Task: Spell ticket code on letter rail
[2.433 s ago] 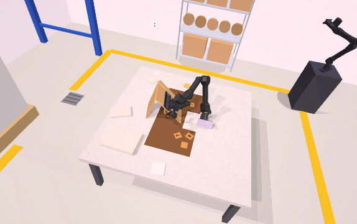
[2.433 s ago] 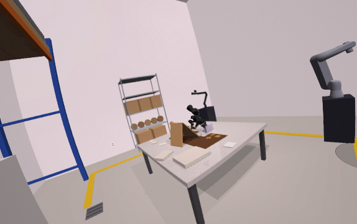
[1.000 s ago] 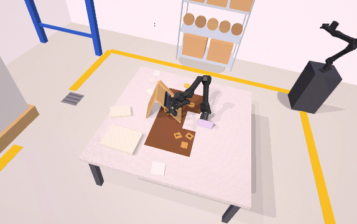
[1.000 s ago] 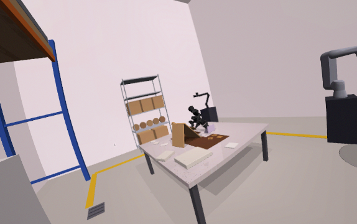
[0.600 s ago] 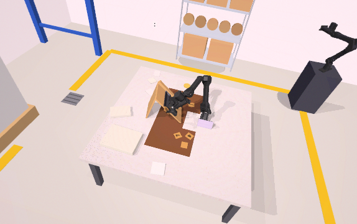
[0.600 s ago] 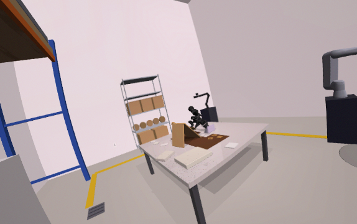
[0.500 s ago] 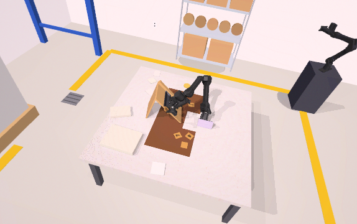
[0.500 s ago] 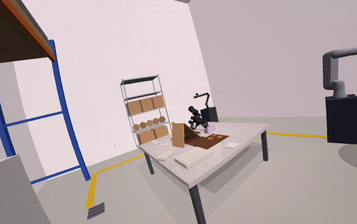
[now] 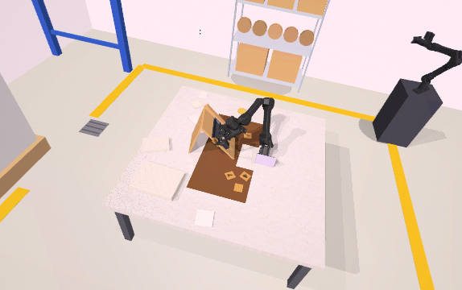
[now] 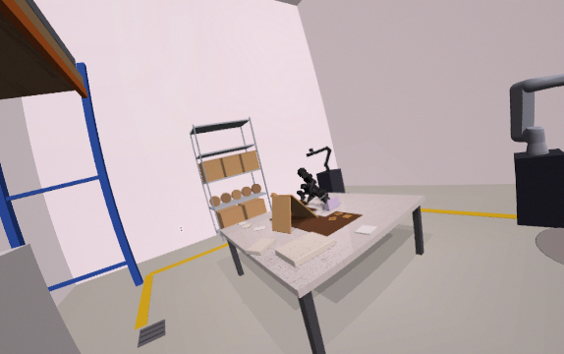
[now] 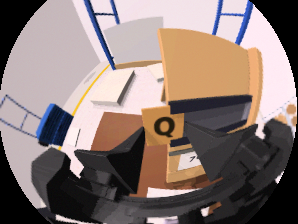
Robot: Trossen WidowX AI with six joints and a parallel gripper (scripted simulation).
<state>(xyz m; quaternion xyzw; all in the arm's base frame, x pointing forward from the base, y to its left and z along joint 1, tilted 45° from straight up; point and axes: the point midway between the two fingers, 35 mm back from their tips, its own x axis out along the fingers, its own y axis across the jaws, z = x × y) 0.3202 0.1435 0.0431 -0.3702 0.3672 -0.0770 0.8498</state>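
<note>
In the wrist view we see the black two-fingered gripper [image 9: 220,142] [image 11: 164,127] pinching the square orange Q tile [image 11: 163,126], upright, just beside the dark rail [image 11: 220,119]'s near end; likely slide is rightward in that view. Top view: sloped wooden board [image 9: 229,150] [image 10: 303,207] [image 11: 210,65] close by, brown mat [image 9: 215,169] [image 10: 327,225] [image 11: 117,131] alongside, bench [image 9: 279,209] [image 10: 390,208] edges well apart.

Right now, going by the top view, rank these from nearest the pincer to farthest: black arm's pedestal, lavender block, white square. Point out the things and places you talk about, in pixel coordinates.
1. Lavender block [image 9: 266,160] [image 10: 332,204], at the working arm's foot
2. White square [image 9: 204,218] [image 10: 366,229] [image 11: 74,137], by the table's lower edge
3. Pedestal [image 9: 404,114] [image 10: 332,183], off the table, right
</note>
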